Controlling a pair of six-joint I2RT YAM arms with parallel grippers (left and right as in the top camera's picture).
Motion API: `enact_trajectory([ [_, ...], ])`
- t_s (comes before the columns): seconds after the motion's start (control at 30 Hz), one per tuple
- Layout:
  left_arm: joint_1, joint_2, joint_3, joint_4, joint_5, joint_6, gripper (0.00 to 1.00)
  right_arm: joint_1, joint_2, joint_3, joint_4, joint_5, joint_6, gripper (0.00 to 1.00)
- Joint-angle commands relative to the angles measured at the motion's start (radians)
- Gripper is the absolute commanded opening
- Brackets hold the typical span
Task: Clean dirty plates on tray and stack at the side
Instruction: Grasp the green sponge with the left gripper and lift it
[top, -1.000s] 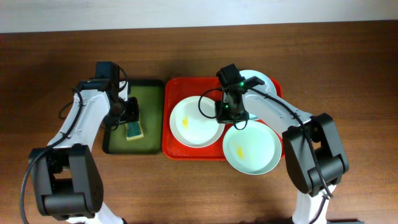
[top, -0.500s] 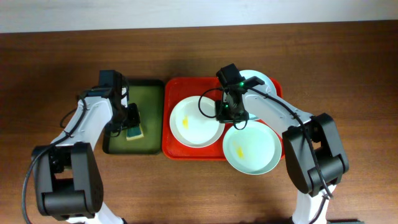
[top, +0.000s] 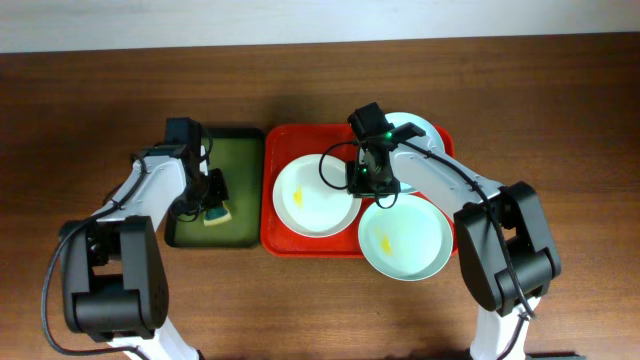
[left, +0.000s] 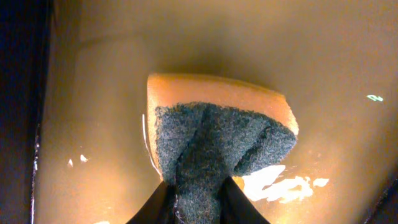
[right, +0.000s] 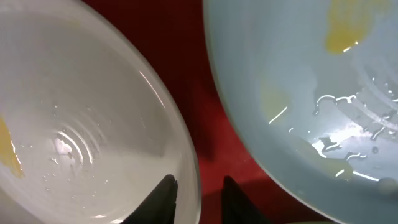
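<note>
The red tray holds a white plate at its left, a mint-green plate at the front right, and another mint-green plate at the back right, mostly hidden by my right arm. My right gripper straddles the white plate's right rim. In the right wrist view its fingers sit one inside the white plate and one over the red tray, beside a mint-green plate with a yellow smear. My left gripper is shut on a sponge.
The sponge, yellow with a dark scouring face, is pinched between the left fingers on the floor of a dark green tray, which stands left of the red tray. Brown tabletop surrounds both trays.
My left arm has moved down onto the sponge, which stays in the green tray. The right arm and the plates have not moved.
</note>
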Motion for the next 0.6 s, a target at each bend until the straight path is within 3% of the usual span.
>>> enact_trajectory([
  [0.0, 0.001, 0.015, -0.019, -0.001, -0.014, -0.006, 0.22, 0.008, 0.006, -0.011, 0.0, 0.009, 0.008, 0.37],
  [0.03, 0.001, 0.015, -0.019, -0.001, -0.014, -0.006, 0.21, 0.008, 0.006, -0.011, -0.001, 0.009, 0.008, 0.37],
  [0.1, 0.001, 0.015, -0.019, -0.001, -0.004, -0.005, 0.0, 0.008, 0.006, -0.011, -0.001, 0.009, 0.008, 0.41],
  [0.2, 0.001, -0.013, 0.037, -0.048, 0.011, 0.082, 0.0, 0.008, 0.006, -0.011, -0.001, 0.008, 0.008, 0.54],
  [0.23, 0.001, -0.043, 0.065, -0.049, 0.011, 0.095, 0.0, 0.008, 0.006, -0.011, -0.001, 0.008, 0.008, 0.54],
  [0.3, 0.001, -0.154, 0.124, -0.02, 0.011, 0.151, 0.0, 0.008, 0.006, -0.011, -0.001, 0.008, 0.008, 0.39],
  [0.4, 0.001, -0.306, 0.133, -0.01, 0.012, 0.164, 0.0, 0.008, 0.006, -0.011, -0.001, 0.004, 0.008, 0.39],
  [0.53, 0.001, -0.283, 0.121, -0.023, 0.021, 0.171, 0.0, 0.008, 0.006, -0.011, -0.001, 0.004, 0.008, 0.38],
  [0.57, 0.001, -0.256, 0.121, -0.019, 0.101, 0.238, 0.0, 0.008, 0.006, -0.011, -0.001, 0.001, 0.012, 0.32],
])
